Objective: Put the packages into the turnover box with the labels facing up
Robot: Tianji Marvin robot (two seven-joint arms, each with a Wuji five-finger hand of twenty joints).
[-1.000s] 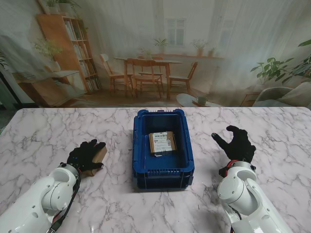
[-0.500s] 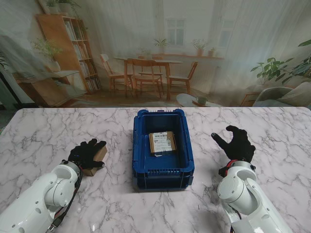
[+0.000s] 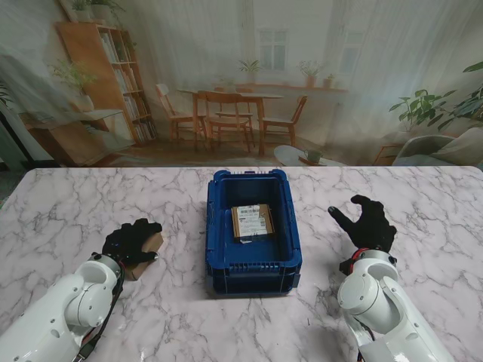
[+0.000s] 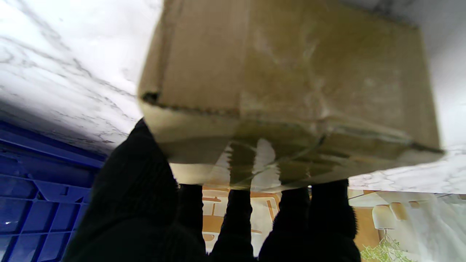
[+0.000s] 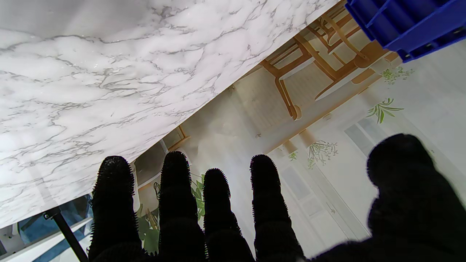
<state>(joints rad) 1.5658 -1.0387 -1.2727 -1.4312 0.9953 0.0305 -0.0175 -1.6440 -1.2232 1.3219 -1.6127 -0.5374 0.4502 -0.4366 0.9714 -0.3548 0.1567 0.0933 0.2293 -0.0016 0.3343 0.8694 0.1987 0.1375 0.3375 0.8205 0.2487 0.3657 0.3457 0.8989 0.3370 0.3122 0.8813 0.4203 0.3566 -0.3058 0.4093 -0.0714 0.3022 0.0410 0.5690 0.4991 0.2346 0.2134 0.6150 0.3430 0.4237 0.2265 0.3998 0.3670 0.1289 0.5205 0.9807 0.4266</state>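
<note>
From the stand, 1 labelled package (image 3: 252, 222) is seen inside the blue turnover box (image 3: 253, 273); a 2nd cardboard package (image 3: 149, 251) is gripped by the left hand (image 3: 128, 242) on the marble table (image 3: 60, 204).

At the left wrist, fingers (image 4: 136, 182) are pressed against the cardboard.

At the right wrist, the right hand (image 5: 233, 214) is spread, holding nothing.

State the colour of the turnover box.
The turnover box is solid blue with ribbed walls, clearest in the stand view.
</note>
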